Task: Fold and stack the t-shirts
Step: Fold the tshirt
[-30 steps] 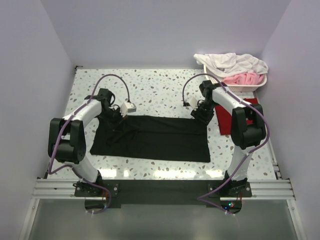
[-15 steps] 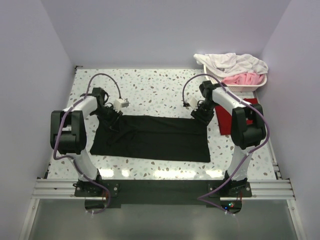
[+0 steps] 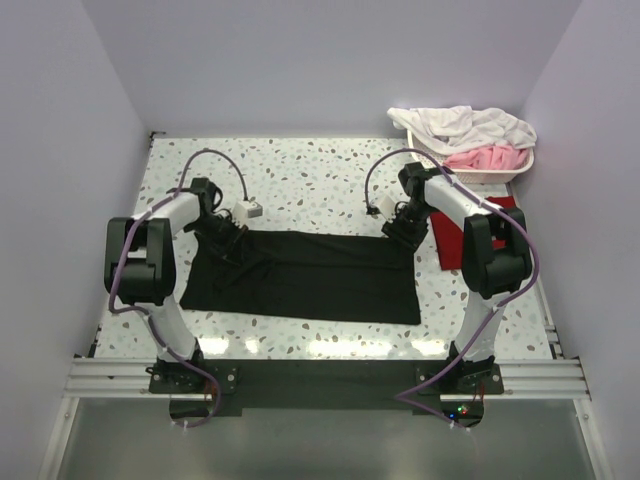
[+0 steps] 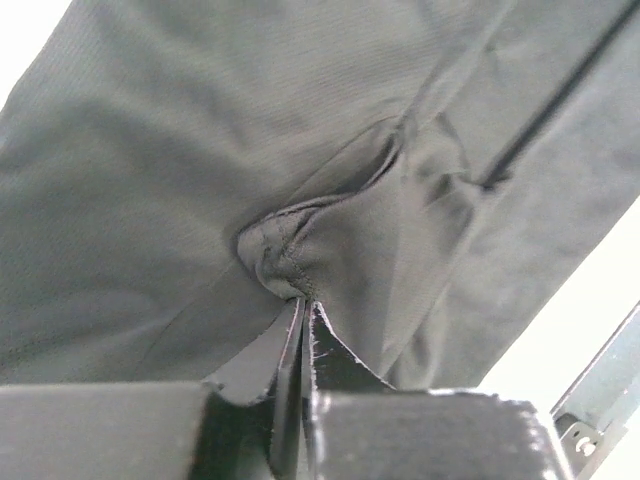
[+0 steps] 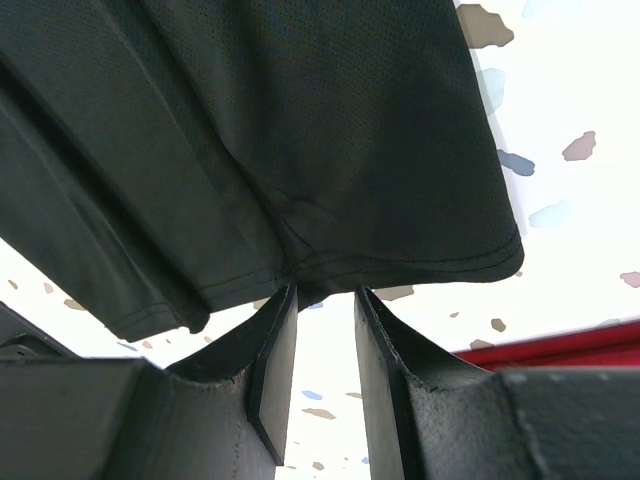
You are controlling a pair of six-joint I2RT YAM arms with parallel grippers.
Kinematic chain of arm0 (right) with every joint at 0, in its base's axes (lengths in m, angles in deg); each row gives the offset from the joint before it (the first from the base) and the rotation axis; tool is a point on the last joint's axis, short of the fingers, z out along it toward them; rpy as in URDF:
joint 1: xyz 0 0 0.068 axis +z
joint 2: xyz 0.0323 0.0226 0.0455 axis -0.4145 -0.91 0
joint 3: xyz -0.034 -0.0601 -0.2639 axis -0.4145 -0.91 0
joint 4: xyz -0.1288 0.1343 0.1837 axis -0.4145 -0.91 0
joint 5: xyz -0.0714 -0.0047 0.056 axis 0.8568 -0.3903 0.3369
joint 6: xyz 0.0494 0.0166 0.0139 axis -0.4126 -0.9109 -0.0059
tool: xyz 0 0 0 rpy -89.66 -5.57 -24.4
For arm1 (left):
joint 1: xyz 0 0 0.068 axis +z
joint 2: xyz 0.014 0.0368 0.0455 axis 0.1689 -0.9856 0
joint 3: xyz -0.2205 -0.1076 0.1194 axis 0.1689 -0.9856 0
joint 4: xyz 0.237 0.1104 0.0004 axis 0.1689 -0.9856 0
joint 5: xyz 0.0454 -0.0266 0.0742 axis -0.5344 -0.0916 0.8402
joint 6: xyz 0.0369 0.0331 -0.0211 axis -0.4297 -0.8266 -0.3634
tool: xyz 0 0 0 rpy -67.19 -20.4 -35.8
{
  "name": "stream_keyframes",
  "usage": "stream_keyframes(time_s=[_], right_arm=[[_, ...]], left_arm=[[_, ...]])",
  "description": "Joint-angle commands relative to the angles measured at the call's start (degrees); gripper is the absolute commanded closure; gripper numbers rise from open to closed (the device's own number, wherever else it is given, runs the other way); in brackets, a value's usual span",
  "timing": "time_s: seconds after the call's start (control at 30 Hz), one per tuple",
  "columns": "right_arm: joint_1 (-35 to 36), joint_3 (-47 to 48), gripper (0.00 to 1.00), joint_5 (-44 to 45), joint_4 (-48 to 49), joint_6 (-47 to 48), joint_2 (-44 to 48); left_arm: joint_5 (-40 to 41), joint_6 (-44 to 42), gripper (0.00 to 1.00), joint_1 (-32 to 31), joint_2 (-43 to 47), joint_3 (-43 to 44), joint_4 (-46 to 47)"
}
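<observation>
The black t-shirt (image 3: 310, 278) lies folded lengthwise across the middle of the table. My left gripper (image 3: 226, 238) sits at its back left corner, shut on a pinch of the black cloth (image 4: 285, 265). My right gripper (image 3: 402, 229) is at the back right corner, open, its fingertips (image 5: 285, 305) at the hem of the black shirt (image 5: 300, 150) with nothing between them. The dark red t-shirt (image 3: 452, 240) lies at the right, partly hidden under my right arm; its edge shows in the right wrist view (image 5: 560, 345).
A white basket (image 3: 505, 172) with white and pink laundry stands at the back right corner. Purple walls close in the speckled table (image 3: 310, 180) on three sides. A metal rail (image 3: 320, 375) runs along the near edge.
My left gripper has shifted left and back along the shirt's back left corner, then slightly right again. The right arm has barely moved.
</observation>
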Motion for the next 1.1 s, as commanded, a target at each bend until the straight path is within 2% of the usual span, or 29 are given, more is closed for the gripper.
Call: stream_keyframes(time_s=[0.0, 0.17, 0.33, 0.37, 0.4, 0.5, 0.63, 0.73, 0.87, 0.9, 1.07], right_arm=[[0.04, 0.16, 0.67, 0.23, 0.59, -0.24, 0.68], [0.04, 0.42, 0.67, 0.05, 0.59, -0.33, 0.41], [0.13, 0.95, 0.67, 0.05, 0.32, -0.24, 0.15], [0.04, 0.95, 0.67, 0.05, 0.41, -0.15, 0.06], [0.04, 0.95, 0.67, 0.14, 0.41, -0.06, 0.15], [0.04, 0.95, 0.67, 0.05, 0.24, -0.06, 0.15], [0.13, 1.74, 0.67, -0.03, 0.06, -0.15, -0.20], [0.13, 3.06, 0.67, -0.39, -0.29, -0.33, -0.64], [0.13, 5.08, 0.67, -0.82, -0.47, -1.29, -0.99], [0.39, 5.87, 0.67, -0.74, -0.29, -1.64, -1.25], [1.09, 7.37, 0.66, 0.23, 1.20, -4.27, -2.40]], left_arm=[[-2.91, -1.71, 1.00, -1.92, 5.52, -1.04, -0.78], [-2.82, -3.73, 1.00, -5.78, 8.35, -3.32, -1.30], [0.69, -5.67, 1.00, -9.74, 11.16, -7.45, -0.08], [1.30, -6.02, 0.97, -11.14, 11.60, -7.89, -0.07], [2.61, -6.89, 0.87, -11.76, 12.65, -8.94, 0.01], [3.77, -10.13, 0.76, -13.61, 15.46, -10.70, -1.21], [5.17, -12.61, 0.72, -14.32, 18.28, -11.24, -2.53], [3.52, -10.60, 0.72, -11.52, 17.32, -7.38, -3.59], [-2.47, -4.54, 0.71, -0.99, 10.21, 1.67, -4.82], [-0.12, 0.52, 0.71, -0.09, 7.85, 3.42, -1.34], [8.67, 9.26, 0.70, 0.89, 3.53, 5.55, 7.56]])
